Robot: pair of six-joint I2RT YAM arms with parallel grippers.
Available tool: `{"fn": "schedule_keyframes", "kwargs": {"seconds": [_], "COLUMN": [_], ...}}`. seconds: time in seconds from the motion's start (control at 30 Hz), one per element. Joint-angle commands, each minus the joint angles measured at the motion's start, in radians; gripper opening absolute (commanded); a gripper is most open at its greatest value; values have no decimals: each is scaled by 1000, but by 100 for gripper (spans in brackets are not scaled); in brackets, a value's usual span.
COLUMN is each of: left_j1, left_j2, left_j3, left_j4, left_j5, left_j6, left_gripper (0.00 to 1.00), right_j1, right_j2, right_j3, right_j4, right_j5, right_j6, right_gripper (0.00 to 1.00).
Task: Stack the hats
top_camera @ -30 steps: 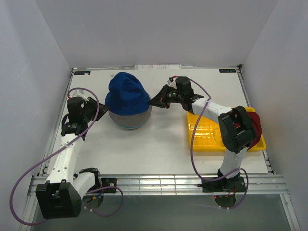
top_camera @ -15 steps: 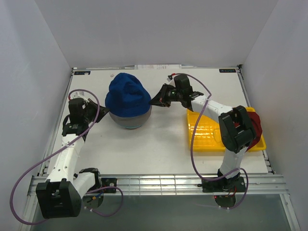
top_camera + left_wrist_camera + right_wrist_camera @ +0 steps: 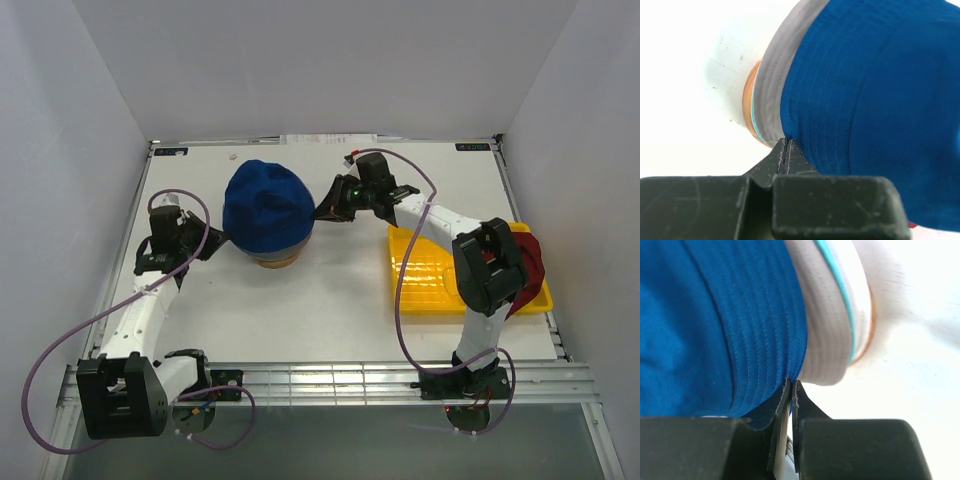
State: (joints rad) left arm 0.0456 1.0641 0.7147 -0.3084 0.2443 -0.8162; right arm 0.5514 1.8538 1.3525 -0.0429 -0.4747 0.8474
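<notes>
Three hats already sit stacked at ten o'clock: blue hat [image 3: 265,208] over grey hat [image 3: 777,90] and teal hat [image 3: 757,125]. Right gripper [image 3: 791,385] pinches the blue brim. Left gripper [image 3: 786,145] is pressed closed at the brim's edge, perhaps nipping it. Red hat [image 3: 534,256] waits at three o'clock.

blue hat [image 3: 266,207]: topmost, covering grey hat [image 3: 772,90], teal hat [image 3: 755,115] | dark red hat [image 3: 533,262]: apart, far right, partly hidden

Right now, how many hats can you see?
4. A blue hat tops the stack, a grey hat sits under it, a teal hat shows as a thin edge below that, and a dark red hat lies at the yellow tray's right end. More may be hidden.
</notes>
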Motion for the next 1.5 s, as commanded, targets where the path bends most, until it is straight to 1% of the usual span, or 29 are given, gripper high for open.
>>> {"fn": "schedule_keyframes", "kwargs": {"seconds": [0.0, 0.4, 0.6, 0.73, 0.97, 1.2, 1.47], "left_j1": [4, 4, 4, 4, 4, 4, 4], "left_j2": [7, 60, 97, 96, 106, 132, 163], "left_j3": [-4, -6, -20, -11, -12, -46, -92], "left_j4": [-31, -47, -37, -40, -58, -49, -17], "left_j5": [-65, -80, -74, -74, -80, -70, -48], "left_j6": [8, 23, 5, 11, 29, 8, -11], "left_gripper": [0, 0, 0, 0, 0, 0, 0], "right_j1": [-4, 12, 13, 13, 7, -16, -16], "right_j2": [21, 79, 104, 131, 217, 292, 335], "right_j3": [34, 102, 141, 209, 410, 461, 496], "right_j4": [-67, -179, -241, -287, -413, -456, -497], "right_j5": [65, 122, 159, 185, 238, 237, 228], "right_j6": [-65, -120, -149, -180, -246, -274, -303], "right_gripper": [8, 8, 8, 8, 8, 8, 8]}}
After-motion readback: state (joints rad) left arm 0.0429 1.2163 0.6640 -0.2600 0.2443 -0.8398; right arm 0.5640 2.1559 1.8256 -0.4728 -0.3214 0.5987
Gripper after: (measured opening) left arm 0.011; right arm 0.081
